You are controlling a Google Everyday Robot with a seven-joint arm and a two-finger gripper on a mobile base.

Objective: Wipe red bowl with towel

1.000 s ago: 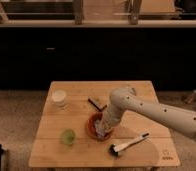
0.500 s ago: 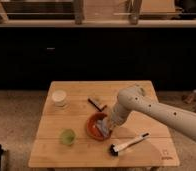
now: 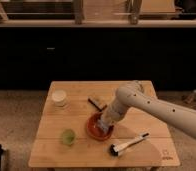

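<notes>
The red bowl sits near the middle of the wooden table, toward its front. My white arm reaches in from the right and bends down over the bowl. My gripper is at the bowl's right side, holding a grey-blue towel that hangs into it. The towel covers the bowl's right part and hides the fingertips.
A white cup stands at the table's back left. A green cup stands front left of the bowl. A dark flat object lies behind the bowl. A black and white brush lies front right. A dark counter runs behind the table.
My arm's elbow has shifted right over the second, and the gripper with the towel has stayed over the bowl, moving slightly toward its right side.
</notes>
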